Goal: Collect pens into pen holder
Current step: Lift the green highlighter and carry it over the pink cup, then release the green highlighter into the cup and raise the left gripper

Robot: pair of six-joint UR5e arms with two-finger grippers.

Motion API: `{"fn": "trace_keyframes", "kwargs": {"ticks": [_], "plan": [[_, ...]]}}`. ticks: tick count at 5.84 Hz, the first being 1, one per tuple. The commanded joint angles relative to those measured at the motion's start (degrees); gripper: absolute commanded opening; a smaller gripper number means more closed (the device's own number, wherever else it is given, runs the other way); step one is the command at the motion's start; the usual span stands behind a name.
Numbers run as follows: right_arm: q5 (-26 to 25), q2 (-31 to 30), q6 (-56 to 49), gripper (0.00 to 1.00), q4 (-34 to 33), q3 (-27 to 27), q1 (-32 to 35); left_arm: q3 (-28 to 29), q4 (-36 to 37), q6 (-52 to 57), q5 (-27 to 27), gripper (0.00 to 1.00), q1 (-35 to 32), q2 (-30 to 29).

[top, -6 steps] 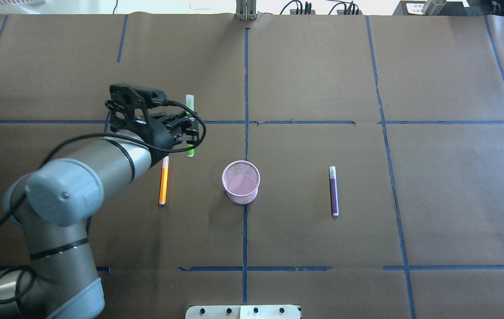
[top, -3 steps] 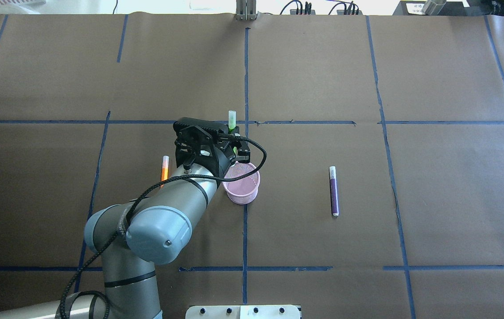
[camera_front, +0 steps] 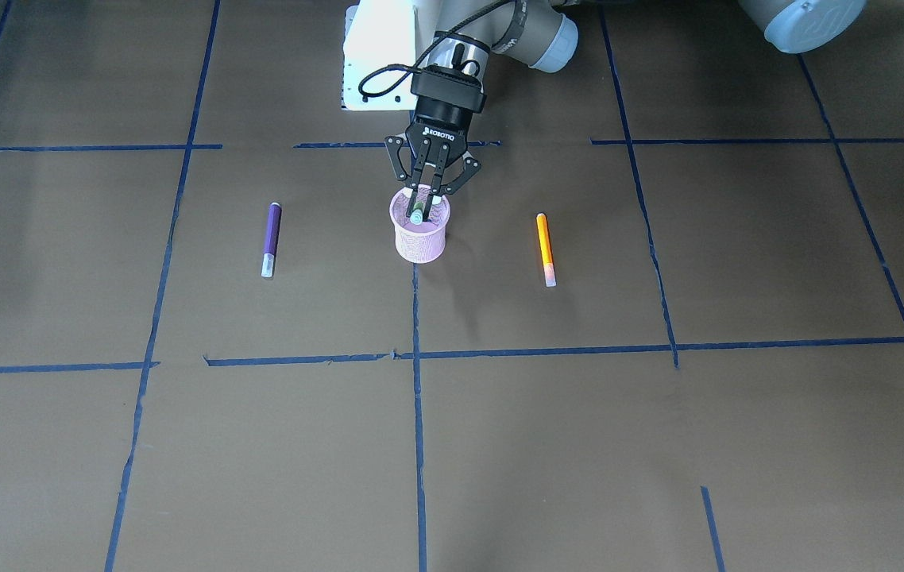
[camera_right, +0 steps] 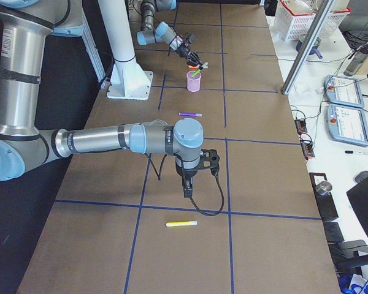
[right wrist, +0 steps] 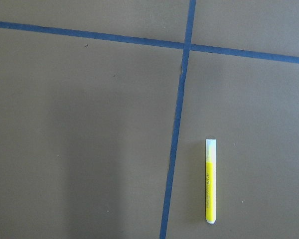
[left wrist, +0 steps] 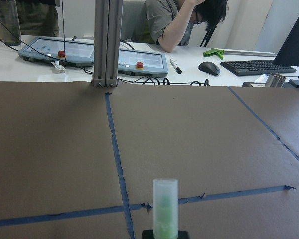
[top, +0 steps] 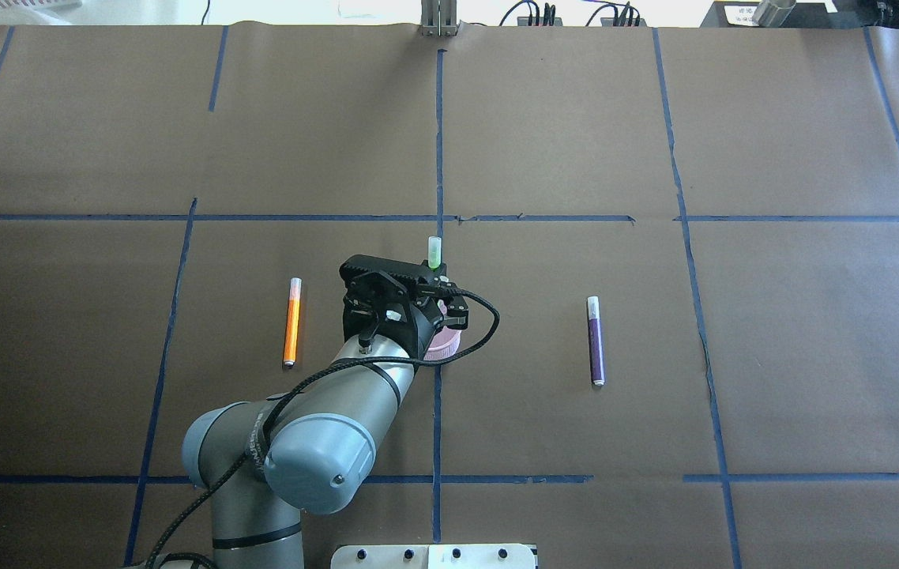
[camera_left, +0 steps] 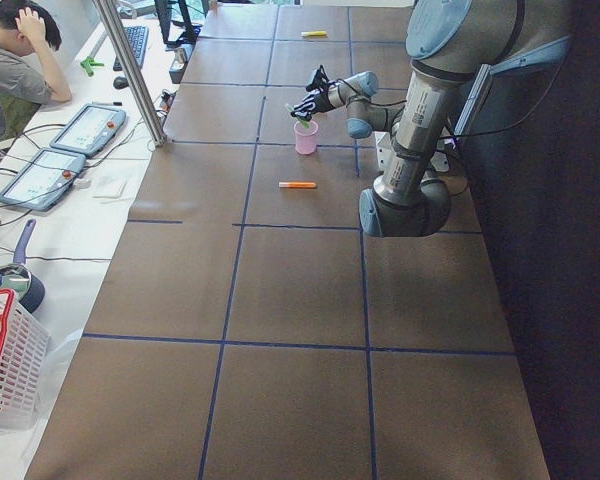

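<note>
Left pincer (camera_front: 418,209) clamped on the green pen (top: 434,251) above the pen holder (camera_front: 420,240); the pen's lower end is hidden. Right pincer (camera_right: 187,191): wide open.

This is a robotics lab. Two grey industrial arms, the left arm (top: 315,458) and the right arm (camera_right: 110,139), work at a long table by a white pedestal (camera_right: 119,37). The table is covered in brown paper (top: 560,126) and marked into a grid with blue tape (top: 439,142). An aluminium post (left wrist: 106,42) stands at the table's edge. On the white bench beyond it lie teach pendants (left wrist: 50,52), a keyboard (left wrist: 259,67) and a mouse (left wrist: 209,68), and an operator (left wrist: 182,22) sits there.
</note>
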Motion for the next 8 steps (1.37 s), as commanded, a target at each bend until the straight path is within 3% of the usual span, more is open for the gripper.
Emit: {"fn": "trace_keyframes", "kwargs": {"ticks": [1,2,4,5,6,8], "plan": [[0.0,0.0,0.0,1.00,0.0,0.0,0.0,-0.1,0.1,0.1,0.0,0.77,0.9,0.0],[0.0,0.0,0.0,1.00,0.0,0.0,0.0,-0.4,0.2,0.1,0.1,1.00,0.8,0.0],[0.0,0.0,0.0,1.00,0.0,0.0,0.0,-1.6,0.4,0.7,-0.3,1.00,0.3,0.3],[0.0,0.1,0.0,1.00,0.0,-0.1,0.0,-2.2,0.4,0.7,-3.9,1.00,-0.7,0.3],[0.0,0.1,0.0,1.00,0.0,-0.1,0.0,-4.2,3.9,0.5,-10.8,1.00,-3.5,0.3],[0.0,0.0,0.0,1.00,0.0,-0.1,0.0,-11.5,21.7,-0.1,-30.1,1.00,-11.6,0.8]]}}
